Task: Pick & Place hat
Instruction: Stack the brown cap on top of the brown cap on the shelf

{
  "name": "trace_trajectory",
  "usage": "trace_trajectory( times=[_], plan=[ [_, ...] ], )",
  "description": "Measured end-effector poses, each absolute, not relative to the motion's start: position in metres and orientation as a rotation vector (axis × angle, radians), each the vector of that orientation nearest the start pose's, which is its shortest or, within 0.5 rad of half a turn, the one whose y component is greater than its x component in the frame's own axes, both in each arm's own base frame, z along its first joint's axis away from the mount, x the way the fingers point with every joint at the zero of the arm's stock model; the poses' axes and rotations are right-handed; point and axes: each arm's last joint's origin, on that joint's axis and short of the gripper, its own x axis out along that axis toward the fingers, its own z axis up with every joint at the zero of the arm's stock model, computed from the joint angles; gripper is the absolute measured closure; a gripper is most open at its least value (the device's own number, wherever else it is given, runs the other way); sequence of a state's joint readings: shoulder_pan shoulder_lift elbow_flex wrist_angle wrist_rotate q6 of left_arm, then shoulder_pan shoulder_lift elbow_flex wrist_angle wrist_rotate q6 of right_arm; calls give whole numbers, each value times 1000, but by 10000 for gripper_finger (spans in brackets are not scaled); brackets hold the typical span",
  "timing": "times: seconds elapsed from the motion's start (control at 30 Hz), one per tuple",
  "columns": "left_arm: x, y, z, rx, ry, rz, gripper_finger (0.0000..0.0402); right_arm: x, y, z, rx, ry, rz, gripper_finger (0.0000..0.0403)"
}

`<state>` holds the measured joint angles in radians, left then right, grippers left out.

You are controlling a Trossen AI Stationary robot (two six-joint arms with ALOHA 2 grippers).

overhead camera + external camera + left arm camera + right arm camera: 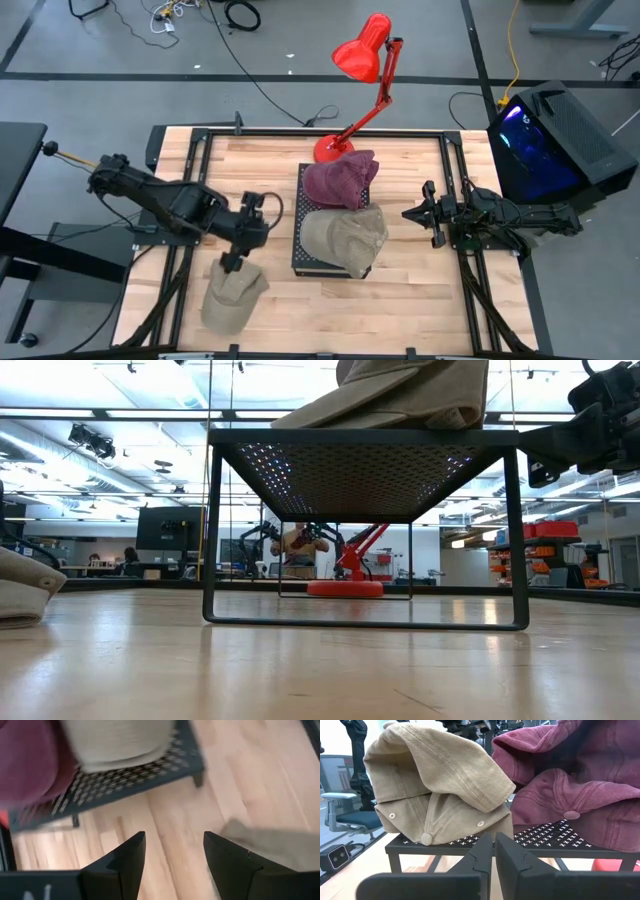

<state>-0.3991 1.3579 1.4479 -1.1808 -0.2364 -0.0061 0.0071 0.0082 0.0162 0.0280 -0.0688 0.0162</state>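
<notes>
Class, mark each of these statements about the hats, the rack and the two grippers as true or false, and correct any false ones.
1. Two hats lie on the black rack. True: a maroon hat and a tan hat.
2. The left gripper grips a hat. False: it is open, above the third hat on the table.
3. The right gripper is shut. True.
4. The red lamp stands on the rack. False: its base sits on the table.
</notes>
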Motion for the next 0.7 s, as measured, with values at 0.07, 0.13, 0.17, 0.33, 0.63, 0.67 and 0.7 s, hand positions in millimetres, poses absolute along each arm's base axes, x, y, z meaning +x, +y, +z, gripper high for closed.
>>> trace_trajectory(
  times=[0.07,0.13,0.17,0.33,0.63,0.67,0.7],
  plan=[
    [228,-95,358,434,1035,-228,195,97,3,171,15,-35,76,376],
    [226,-99,358,525,1031,-304,195,97,3,171,15,-35,76,376],
    [224,-100,357,563,1030,-329,195,97,3,171,15,-35,76,376],
    [219,-105,355,692,1044,-466,195,97,3,171,15,-35,76,376],
    [215,-111,354,807,1010,-700,195,97,3,171,15,-36,77,376],
    [215,-111,354,813,1009,-700,195,97,3,171,15,-36,76,376],
    [215,-111,354,818,1009,-694,195,97,3,171,15,-36,76,376]
  ],
)
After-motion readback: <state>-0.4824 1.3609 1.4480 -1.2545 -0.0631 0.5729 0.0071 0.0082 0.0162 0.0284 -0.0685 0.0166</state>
